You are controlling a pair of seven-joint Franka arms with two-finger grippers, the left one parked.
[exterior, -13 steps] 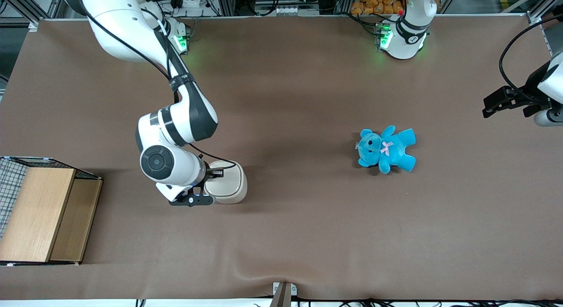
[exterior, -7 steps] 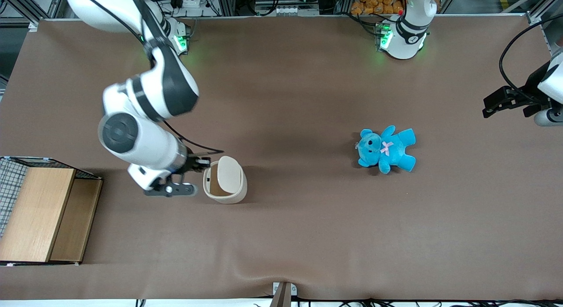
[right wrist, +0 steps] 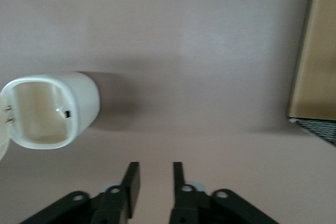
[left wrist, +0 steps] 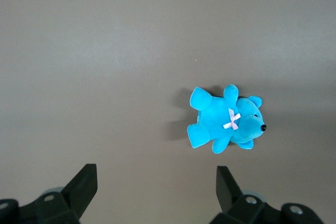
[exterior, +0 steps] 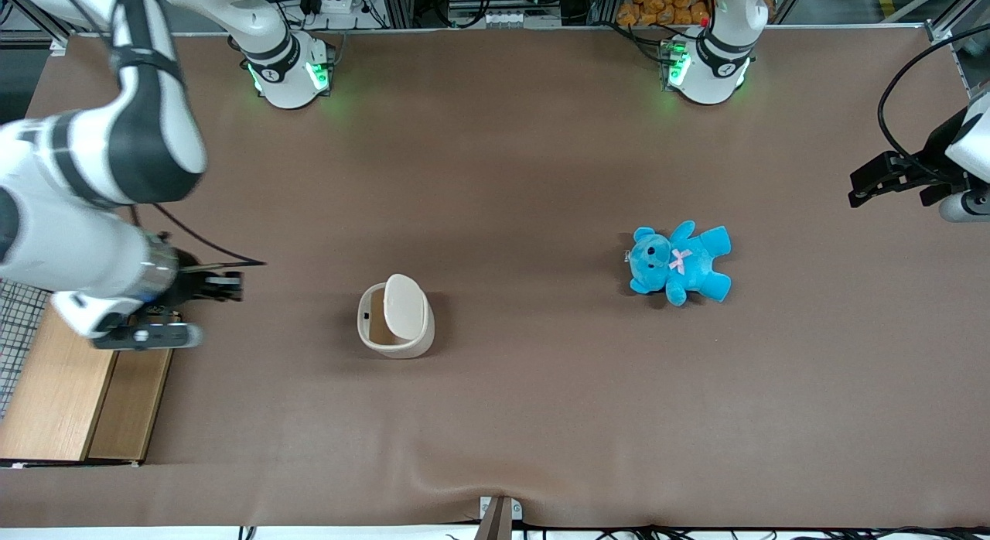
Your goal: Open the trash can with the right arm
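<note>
The cream-white trash can stands on the brown table with its flat lid hinged up, and the tan inside shows. It also shows in the right wrist view, its mouth open. My right arm is off toward the working arm's end of the table. Its black gripper is well apart from the can, above the table beside the wooden box. In the right wrist view the gripper has its fingers a narrow gap apart with nothing between them.
A wooden box with wire mesh sits at the working arm's end of the table, and also shows in the right wrist view. A blue teddy bear lies toward the parked arm's end, also seen in the left wrist view.
The gripper was at the can's lid, and the lid came up. The arm has since pulled away toward the wooden box, leaving the can open.
</note>
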